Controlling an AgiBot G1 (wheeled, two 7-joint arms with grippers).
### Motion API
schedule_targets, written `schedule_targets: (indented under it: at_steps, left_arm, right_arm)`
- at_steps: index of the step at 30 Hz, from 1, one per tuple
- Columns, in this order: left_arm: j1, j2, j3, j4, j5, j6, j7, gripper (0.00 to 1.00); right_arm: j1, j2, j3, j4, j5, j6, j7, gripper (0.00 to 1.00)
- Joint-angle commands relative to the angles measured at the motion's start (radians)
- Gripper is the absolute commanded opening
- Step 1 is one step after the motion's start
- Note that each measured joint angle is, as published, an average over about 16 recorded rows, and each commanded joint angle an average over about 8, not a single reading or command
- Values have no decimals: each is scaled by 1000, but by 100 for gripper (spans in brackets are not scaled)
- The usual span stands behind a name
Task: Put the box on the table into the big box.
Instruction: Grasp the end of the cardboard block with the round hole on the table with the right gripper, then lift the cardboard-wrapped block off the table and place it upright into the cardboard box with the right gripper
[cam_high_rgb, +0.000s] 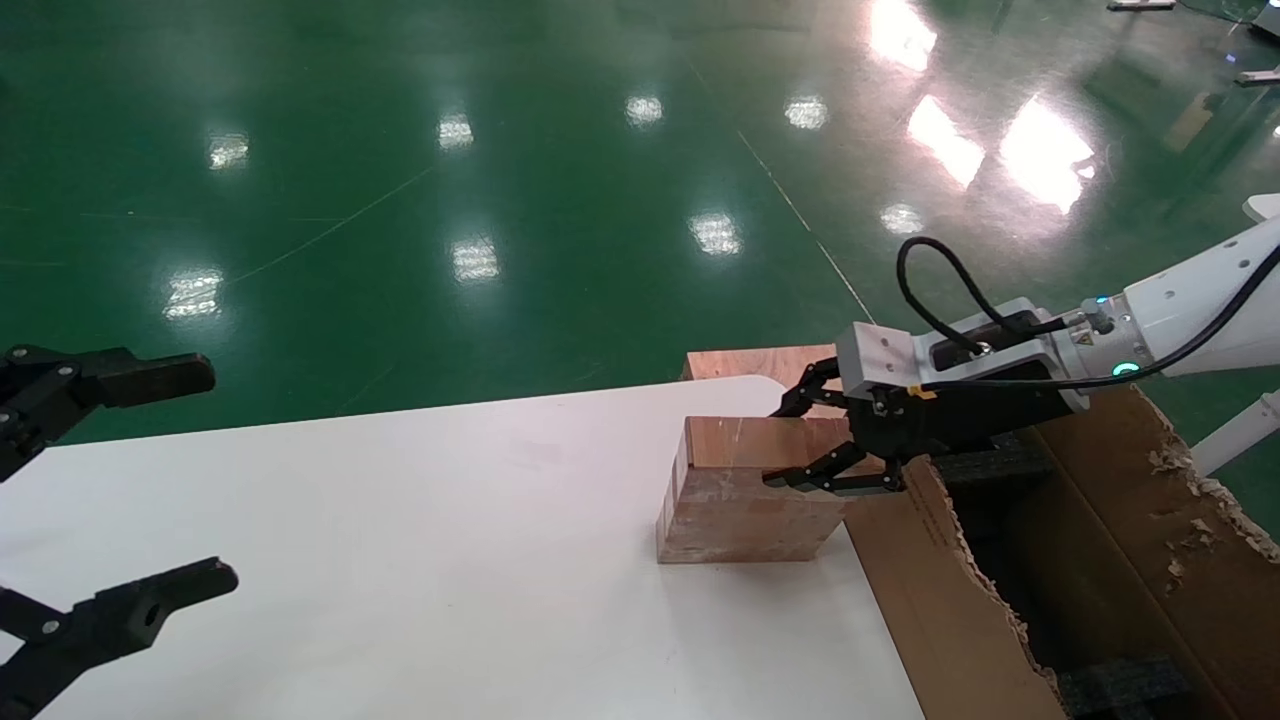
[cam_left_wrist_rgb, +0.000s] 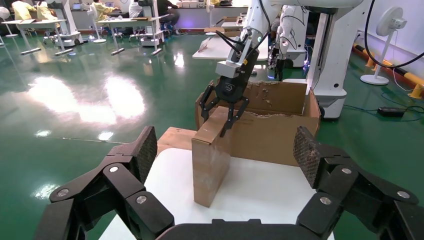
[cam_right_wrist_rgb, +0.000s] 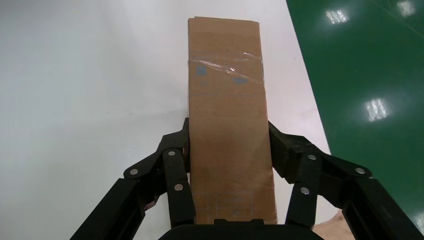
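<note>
Right pincer (cam_high_rgb: 815, 432) clamps box (cam_high_rgb: 745, 495) on table (cam_high_rgb: 400, 560).

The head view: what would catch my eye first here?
Probably the right claw clamped on the small box, which stands on the white table near its right edge. Just right of it gapes the big box with ragged torn edges. The left claw hangs open at far left.

Right tool (cam_high_rgb: 800, 440) seemingly clamped, arm reaching in from the right — left tool (cam_high_rgb: 190, 480) parked, fingers spread.
</note>
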Motion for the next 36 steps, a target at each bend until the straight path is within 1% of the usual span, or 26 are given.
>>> schedule_targets:
  at_steps: [1,4,7,8,11,15,16,20,25,28,32,36]
  left_arm:
    - [0,0,0,0,0,0,0,100]
    - [0,0,0,0,0,0,0,100]
    - [0,0,0,0,0,0,0,100]
    - [0,0,0,0,0,0,0,97]
    - [0,0,0,0,0,0,0,59]
    - [0,0,0,0,0,0,0,9]
    - [0,0,0,0,0,0,0,0]
    - [0,0,0,0,0,0,0,0]
    - [0,0,0,0,0,0,0,0]
    - [0,0,0,0,0,0,0,0]
    - [0,0,0,0,0,0,0,0]
    - [0,0,0,0,0,0,0,0]
  right_arm:
    - [4,4,-1,8,3,1,7,0]
    - [49,36,2,62,25,0,78,0]
    - [110,78,8,121,48,5,177,0]
    - [133,94,11,140,54,9,212,0]
    - [224,149,19,204,46,28,317,0]
    - [364,242,30,309,-18,78,435,0]
    - [397,270,34,340,-38,94,463,0]
    - [491,387,51,481,-102,154,587,0]
    - [535,550,63,684,-154,205,762,0]
    - [532,651,56,803,-199,230,871,0]
    - [506,782,27,944,-287,278,1038,0]
    - [470,881,-26,1021,-360,344,1178,0]
